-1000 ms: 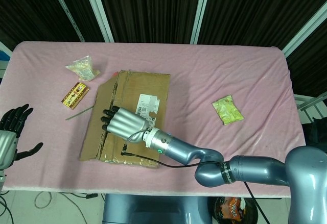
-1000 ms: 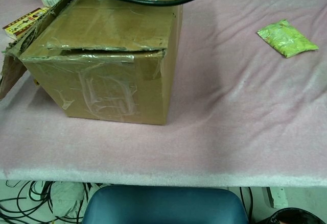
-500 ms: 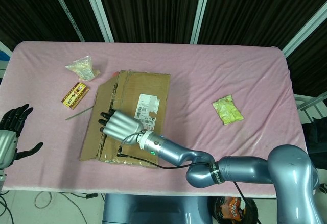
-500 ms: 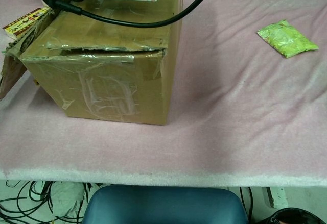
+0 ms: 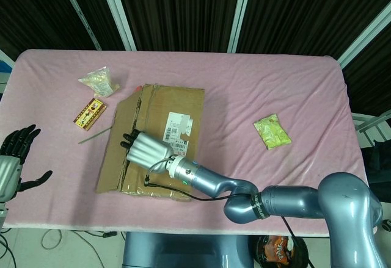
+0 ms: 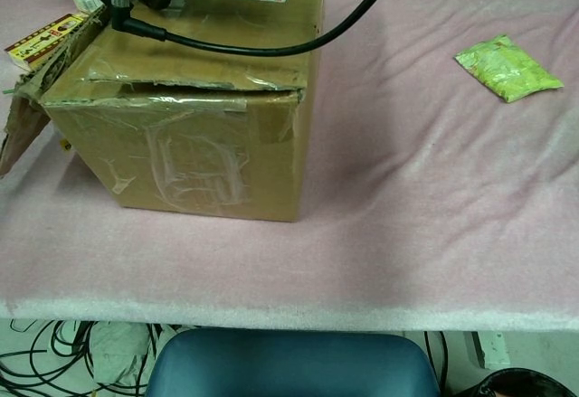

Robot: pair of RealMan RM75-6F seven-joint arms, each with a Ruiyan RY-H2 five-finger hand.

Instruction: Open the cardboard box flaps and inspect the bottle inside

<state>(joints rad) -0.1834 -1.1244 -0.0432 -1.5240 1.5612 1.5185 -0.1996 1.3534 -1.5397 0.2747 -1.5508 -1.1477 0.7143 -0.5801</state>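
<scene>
1. Presently: cardboard box on the pink table, left of centre, top flaps mostly down; outer left flap hanging open over the side
2. Right hand laid on the box top near the seam by the left flap, fingers curled at the flap edge, slightly apart; nothing gripped as far as visible, though fingertips partly hidden from the head view
3. Chest view: black cable crossing the box top, fingers partly in frame at top left; front top edge lifted a little, tape torn and loose
4. Left hand at the table's left edge, well apart from the box, fingers spread, empty
5. Bottle not visible in either view; presumably inside, unconfirmed
6. Judged stage: early, flap not yet raised, inspection not started
7. Risks from here:
   - fingers slipping off the flap edge for lack of purchase under it, flap dropping back
   - box sliding or tipping under a sideways pull, with nothing bracing it; left hand far off
   - cable catching on the raised cardboard edge or loose tape
   - shoving the box toward the small carton and snack bag nearby
8. Green packet to the right, well clear
</scene>
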